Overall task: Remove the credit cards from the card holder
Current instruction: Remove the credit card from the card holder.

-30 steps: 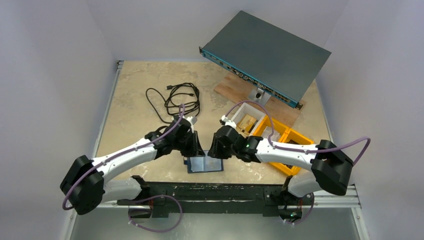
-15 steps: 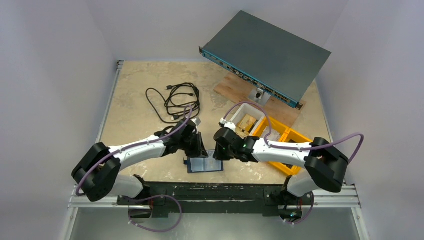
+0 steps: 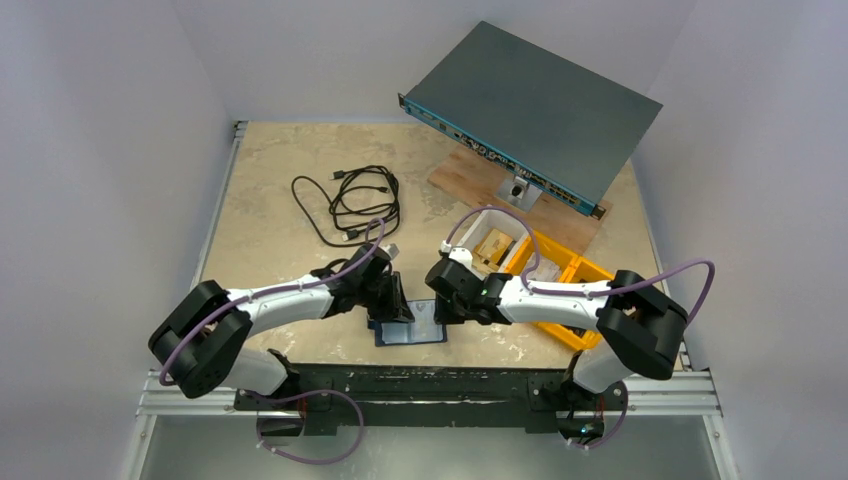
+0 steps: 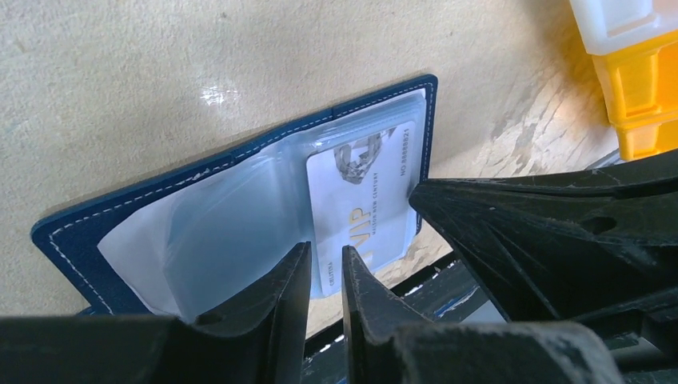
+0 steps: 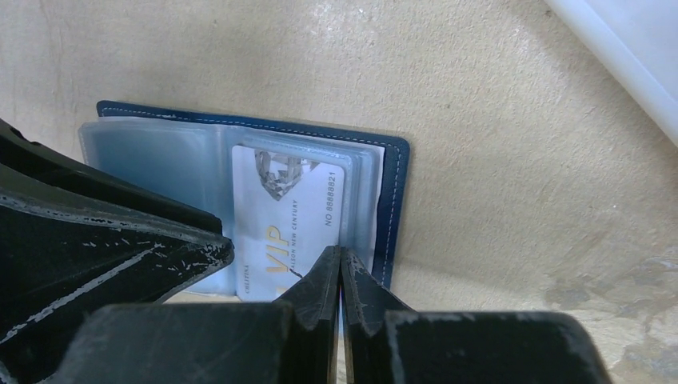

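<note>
The navy card holder (image 3: 412,332) lies open and flat near the table's front edge, with clear sleeves inside (image 4: 200,232). A white VIP card (image 4: 364,192) sits in its right half, its near end sticking out of the sleeve (image 5: 284,216). My left gripper (image 3: 399,306) is down over the holder's middle. Its jaws (image 4: 325,252) stand a narrow gap apart over the card's left edge. My right gripper (image 3: 444,311) is shut, its tips (image 5: 340,254) on the sleeve's edge just right of the card.
Yellow bins (image 3: 577,287) and a white bin (image 3: 493,240) stand right of the holder. A black cable (image 3: 350,200) lies at the back left. A grey network switch (image 3: 530,105) leans on a wooden board (image 3: 470,175). The black rail (image 3: 420,380) runs just below the holder.
Both grippers have come down onto the open holder. The left arm's elbow swung right. The holder has stayed in place.
</note>
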Motion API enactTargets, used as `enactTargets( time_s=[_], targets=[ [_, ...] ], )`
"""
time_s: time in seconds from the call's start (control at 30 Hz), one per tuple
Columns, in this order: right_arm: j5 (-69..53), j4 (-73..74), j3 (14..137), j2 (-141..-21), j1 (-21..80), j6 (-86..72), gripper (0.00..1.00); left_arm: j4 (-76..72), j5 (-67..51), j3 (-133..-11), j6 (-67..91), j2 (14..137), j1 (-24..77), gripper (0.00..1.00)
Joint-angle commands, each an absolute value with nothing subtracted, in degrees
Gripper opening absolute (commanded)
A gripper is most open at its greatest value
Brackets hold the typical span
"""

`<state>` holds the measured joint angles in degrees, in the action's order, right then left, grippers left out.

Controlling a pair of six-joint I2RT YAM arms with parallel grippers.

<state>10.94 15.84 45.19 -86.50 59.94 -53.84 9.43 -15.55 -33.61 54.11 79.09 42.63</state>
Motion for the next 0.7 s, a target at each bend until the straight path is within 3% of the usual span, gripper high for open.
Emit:
enactTargets(
  time_s=[0.0,0.67],
  targets=[
    [13.08,16.49,45.53,-86.37,59.85,-52.73,0.00,5.41,-16.69,-32.37,54.67,79.87,42.01,0.21],
    [10.79,14.63,46.26,-91.06,61.52,-52.88,0.00,-4.82,-20.85,-28.96,56.93,82.14,40.66,0.19]
  ],
)
